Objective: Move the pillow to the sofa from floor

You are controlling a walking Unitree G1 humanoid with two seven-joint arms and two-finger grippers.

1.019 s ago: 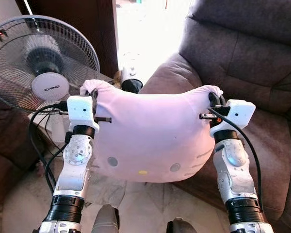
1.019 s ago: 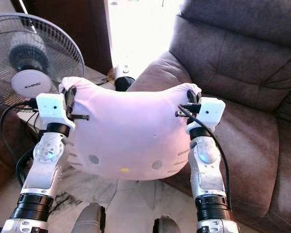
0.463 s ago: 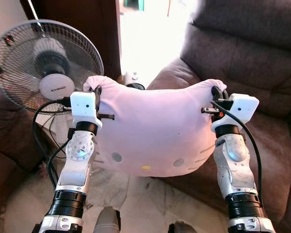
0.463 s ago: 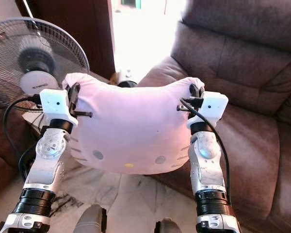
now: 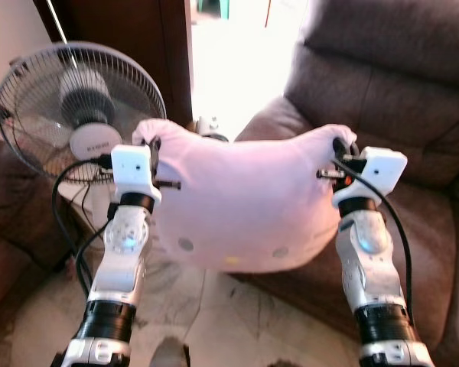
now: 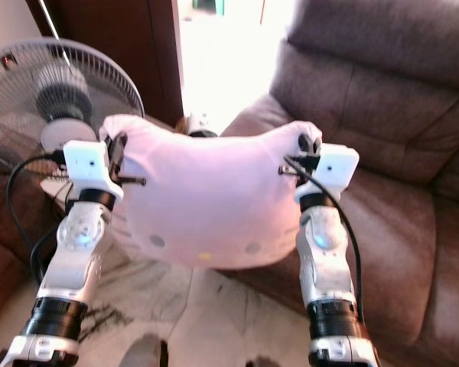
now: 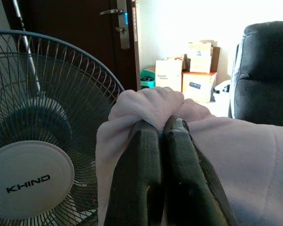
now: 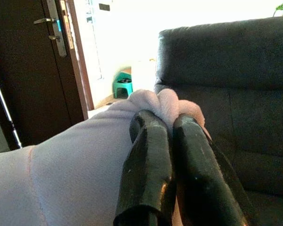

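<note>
The pillow [image 5: 245,202] hangs mid-frame, clear of the floor, before the sofa [image 5: 413,115]. Judged soft, light and saggy. Your left pincer [image 7: 161,136] and right pincer [image 8: 167,129] each pinch a bunched upper corner; hold there.

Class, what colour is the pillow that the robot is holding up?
Pale pink pillow; clearest in the left eye view.

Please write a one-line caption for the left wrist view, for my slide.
Left gripper pinching a bunched corner of the pink pillow, with a standing fan behind.
</note>
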